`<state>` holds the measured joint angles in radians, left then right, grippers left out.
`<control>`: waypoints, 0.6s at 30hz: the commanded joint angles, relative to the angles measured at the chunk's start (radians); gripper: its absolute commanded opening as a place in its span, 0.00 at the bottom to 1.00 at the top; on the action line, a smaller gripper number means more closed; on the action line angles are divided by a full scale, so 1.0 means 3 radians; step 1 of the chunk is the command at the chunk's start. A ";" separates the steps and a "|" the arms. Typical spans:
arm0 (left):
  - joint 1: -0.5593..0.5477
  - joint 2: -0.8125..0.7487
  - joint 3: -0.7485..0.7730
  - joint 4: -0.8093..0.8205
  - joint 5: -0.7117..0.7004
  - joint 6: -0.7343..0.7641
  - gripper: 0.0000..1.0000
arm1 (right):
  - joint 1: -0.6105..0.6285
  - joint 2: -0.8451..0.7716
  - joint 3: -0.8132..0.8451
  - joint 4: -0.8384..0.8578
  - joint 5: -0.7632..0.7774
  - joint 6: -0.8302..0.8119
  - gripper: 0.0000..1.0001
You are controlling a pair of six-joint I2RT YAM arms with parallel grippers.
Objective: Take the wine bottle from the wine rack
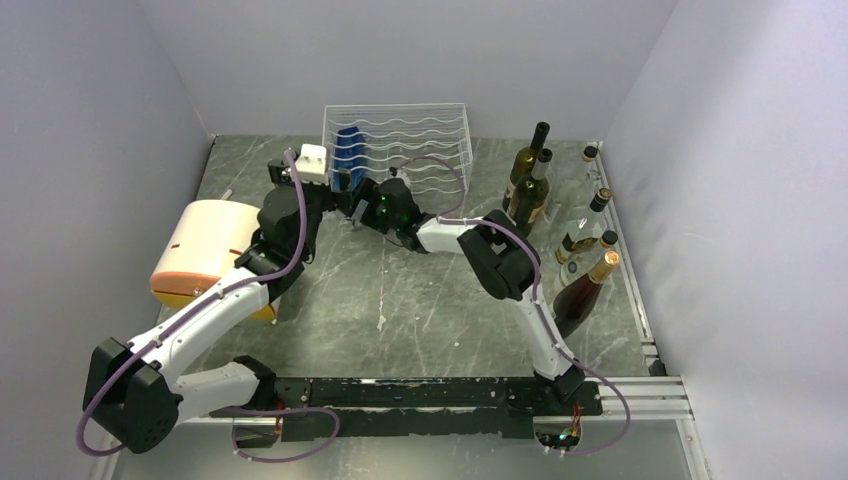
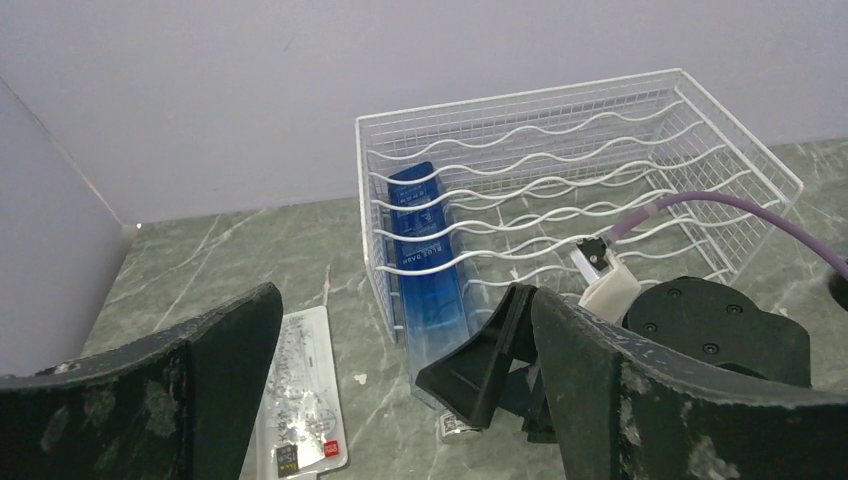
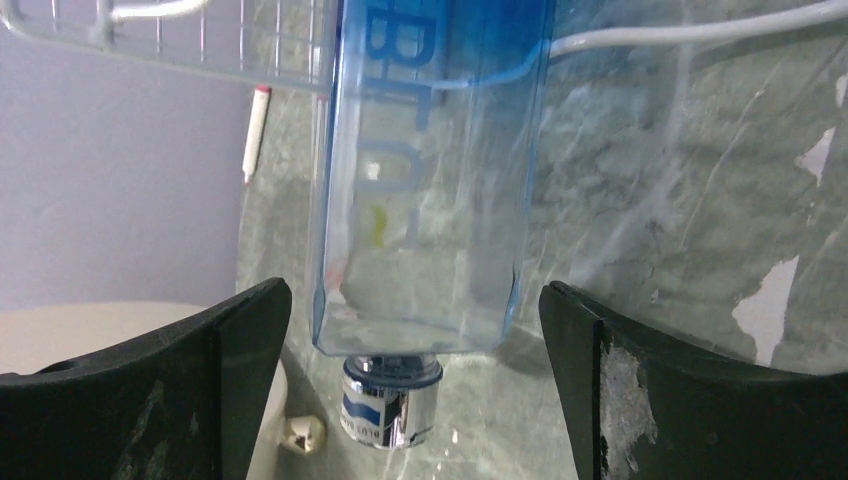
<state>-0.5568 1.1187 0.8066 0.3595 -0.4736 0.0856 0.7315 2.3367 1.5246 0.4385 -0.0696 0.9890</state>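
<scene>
The white wire rack (image 1: 400, 140) stands at the back middle of the table and also shows in the left wrist view (image 2: 580, 170). A blue square wine bottle (image 1: 348, 155) lies in its left slot, with the silver cap (image 3: 390, 400) sticking out at the front. My right gripper (image 1: 358, 210) is open, with a finger on each side of the bottle's (image 3: 430, 170) cap end and not touching it. My left gripper (image 1: 335, 185) is open and empty just in front of the rack. It looks at the bottle (image 2: 425, 260) and at the right gripper's fingers (image 2: 500, 360).
A cream drum (image 1: 205, 250) lies at the left. Several upright and leaning bottles (image 1: 530, 180) stand along the right side. A white printed card (image 2: 295, 400) lies on the table left of the rack. A white pen (image 3: 255, 130) lies by the wall.
</scene>
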 commanded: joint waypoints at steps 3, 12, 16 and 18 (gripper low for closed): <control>0.0079 -0.0001 0.0107 -0.0015 0.0130 -0.0091 0.97 | -0.0055 0.0262 0.0237 0.0056 0.0249 0.0236 0.99; 0.0118 0.0038 0.0117 -0.0040 0.0197 -0.0134 0.97 | -0.0080 0.0494 0.0470 0.0218 0.0304 0.0365 0.94; 0.0132 0.0060 0.0134 -0.0063 0.0218 -0.0147 0.96 | -0.0090 0.0451 0.0389 0.0343 0.0270 0.0378 0.84; 0.0138 0.0059 0.0134 -0.0068 0.0228 -0.0156 0.96 | -0.0087 0.0400 0.0310 0.0429 0.0237 0.0357 0.77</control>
<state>-0.5274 1.1313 0.8070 0.3443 -0.4313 0.0582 0.7174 2.4508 1.6428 0.5220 0.0044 1.0824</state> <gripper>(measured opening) 0.966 0.822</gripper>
